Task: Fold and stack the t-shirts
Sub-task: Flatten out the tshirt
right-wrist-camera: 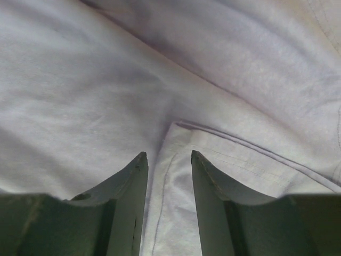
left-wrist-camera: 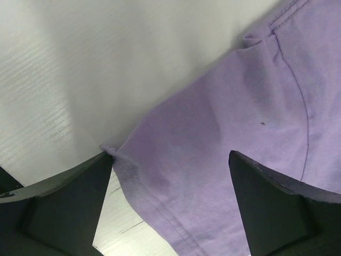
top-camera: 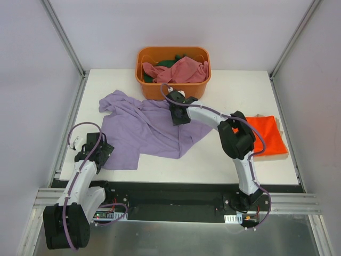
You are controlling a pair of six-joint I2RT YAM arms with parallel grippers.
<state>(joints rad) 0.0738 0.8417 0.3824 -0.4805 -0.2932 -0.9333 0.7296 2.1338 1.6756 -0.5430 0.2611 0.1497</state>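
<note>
The lavender t-shirt (top-camera: 144,128) lies rumpled and spread across the middle left of the table. My left gripper (top-camera: 93,146) is at its near left corner. In the left wrist view that gripper (left-wrist-camera: 170,154) stands wide open, with the stitched hem corner (left-wrist-camera: 160,202) between its fingers and untouched by the right one. My right gripper (top-camera: 176,114) is low over the shirt's right-hand part. In the right wrist view it (right-wrist-camera: 168,154) is partly open, its jaws either side of a hemmed flap (right-wrist-camera: 181,202) of lavender cloth (right-wrist-camera: 106,96). An orange-red t-shirt (top-camera: 269,134) lies folded at the right.
An orange plastic tub (top-camera: 146,80) stands at the back centre, holding a dusty pink shirt (top-camera: 184,70) and a dark green one (top-camera: 169,62). Bare white table (top-camera: 240,90) lies between the tub and the orange-red shirt. Frame posts rise at both sides.
</note>
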